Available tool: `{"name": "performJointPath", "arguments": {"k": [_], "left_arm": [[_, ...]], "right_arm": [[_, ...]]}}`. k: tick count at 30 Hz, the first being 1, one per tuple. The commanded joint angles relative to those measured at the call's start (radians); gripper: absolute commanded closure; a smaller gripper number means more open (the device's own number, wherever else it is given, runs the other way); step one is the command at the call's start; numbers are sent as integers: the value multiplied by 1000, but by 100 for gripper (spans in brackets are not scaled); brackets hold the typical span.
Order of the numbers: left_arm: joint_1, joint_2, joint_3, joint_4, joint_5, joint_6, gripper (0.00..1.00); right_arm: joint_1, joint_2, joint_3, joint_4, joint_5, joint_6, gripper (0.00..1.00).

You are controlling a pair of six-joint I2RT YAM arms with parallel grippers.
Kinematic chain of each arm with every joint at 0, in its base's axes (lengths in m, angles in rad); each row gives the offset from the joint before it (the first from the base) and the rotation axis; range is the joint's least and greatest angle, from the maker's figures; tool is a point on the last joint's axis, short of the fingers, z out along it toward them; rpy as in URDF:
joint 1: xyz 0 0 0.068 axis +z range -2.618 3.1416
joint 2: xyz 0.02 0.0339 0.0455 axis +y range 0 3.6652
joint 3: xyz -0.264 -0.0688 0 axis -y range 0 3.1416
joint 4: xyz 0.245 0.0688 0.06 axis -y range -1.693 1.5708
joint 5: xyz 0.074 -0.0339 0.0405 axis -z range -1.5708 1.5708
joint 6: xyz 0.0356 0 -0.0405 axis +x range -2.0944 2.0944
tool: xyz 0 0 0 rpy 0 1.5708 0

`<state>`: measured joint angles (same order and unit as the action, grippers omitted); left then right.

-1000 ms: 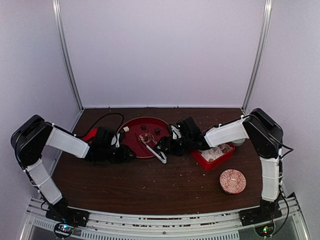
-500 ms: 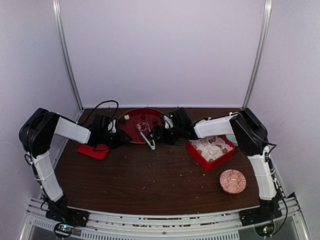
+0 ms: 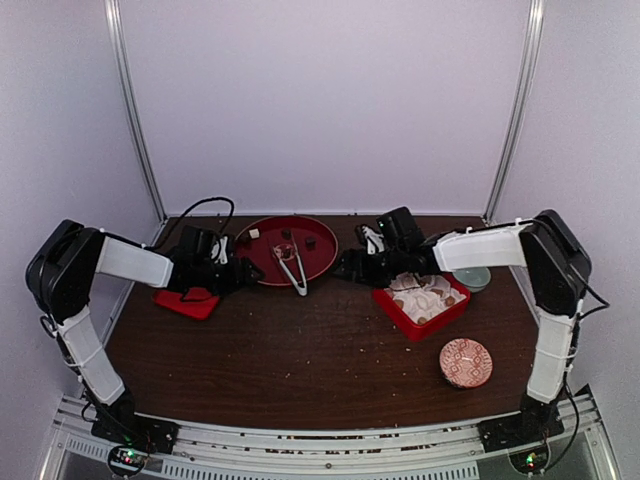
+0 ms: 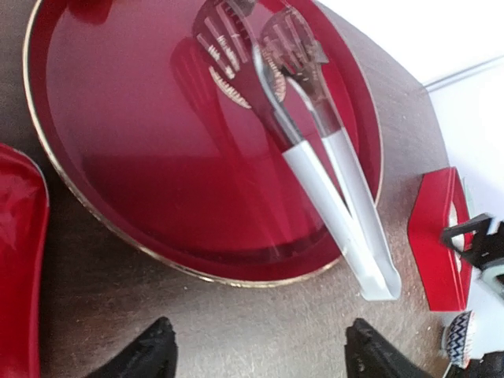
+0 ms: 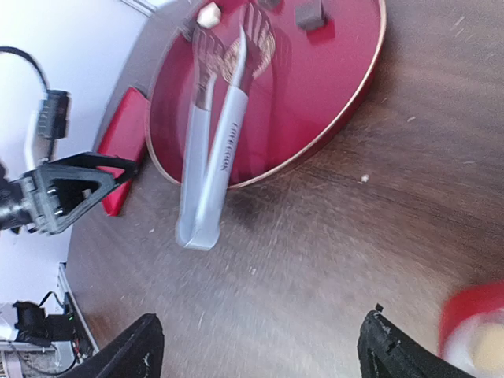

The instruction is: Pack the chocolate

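The right gripper (image 3: 345,268) has backed off toward the red box (image 3: 398,318), and the left gripper (image 3: 250,272) has widened. Both jaws stand spread and empty. The tongs lie on the red plate (image 3: 322,262), long axis 12 to 6 o'clock, hinge over the near rim. Loose chocolate (image 3: 311,241) sits beyond the tong heads, toward 12. The left gripper waits at the tongs' 9 and the right at 3; the left looks slightly nearer.

Tongs (image 4: 323,197) lie across the red plate (image 4: 142,142) rim, handles over the table (image 4: 252,331); fingers (image 4: 150,354) spread apart.
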<state>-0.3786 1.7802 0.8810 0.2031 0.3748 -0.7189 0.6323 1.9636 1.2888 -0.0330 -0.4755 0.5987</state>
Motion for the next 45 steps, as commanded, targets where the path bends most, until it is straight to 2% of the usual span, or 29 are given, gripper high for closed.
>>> {"name": "performJointPath", "arguments": {"k": [1,5,8,14,21,26,34,45], "left_arm": [[6,-91,-34,-21,-30,39,18],[6,-154,-54,-47,-47,49,7],[6,-188,-60,-61,-56,54,3],[7,-238,-68,-97,-70,71,2],[7,-280,-96,-111,-81,75,2],[7,-292,-96,-130,-91,82,2],[7,-339,-88,-202,-135,103,2],[7,-381,-106,-222,-145,109,2]], "right_arm": [[-53,-254,-119,-98,94,-117,14],[-137,-371,-177,-230,227,-209,12],[-203,-373,-141,-337,321,-285,12],[-261,-268,-25,-467,423,-389,11],[-293,-193,35,-478,503,-438,11],[-304,-106,97,-522,506,-461,10],[-310,-19,148,-563,457,-463,11],[-264,-81,24,-439,65,-340,16]]}}
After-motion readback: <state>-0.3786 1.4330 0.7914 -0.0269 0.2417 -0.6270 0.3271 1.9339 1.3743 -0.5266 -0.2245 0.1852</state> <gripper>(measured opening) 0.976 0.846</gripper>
